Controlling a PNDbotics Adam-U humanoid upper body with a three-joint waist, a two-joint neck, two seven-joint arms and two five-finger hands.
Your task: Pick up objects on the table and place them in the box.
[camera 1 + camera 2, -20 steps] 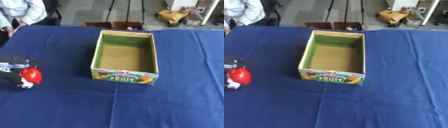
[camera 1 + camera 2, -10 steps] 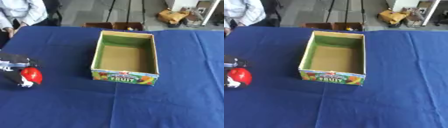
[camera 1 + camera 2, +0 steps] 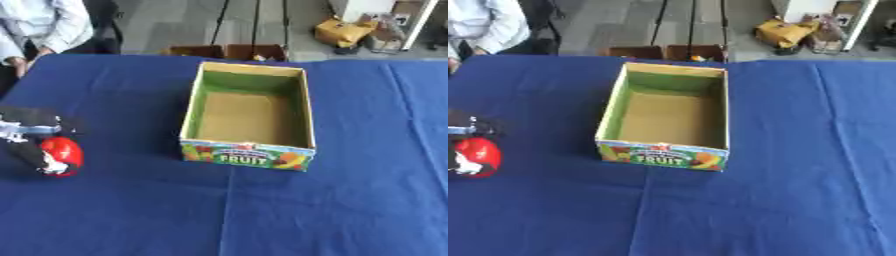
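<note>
The box [image 3: 248, 119] stands near the middle of the blue tabletop [image 3: 350, 210], open at the top, and its four upright walls are the only tall obstacle. At nine o'clock from it, well apart, the left hand [image 3: 31, 137] sits low over the cloth with its fingers curled round a red object [image 3: 63, 152]. Bare cloth lies between that hand and the box's left wall. From three through six o'clock of the box the tabletop is bare too. Beyond the far edge, at twelve o'clock, brown cartons [image 3: 226, 51] stand on the floor.
</note>
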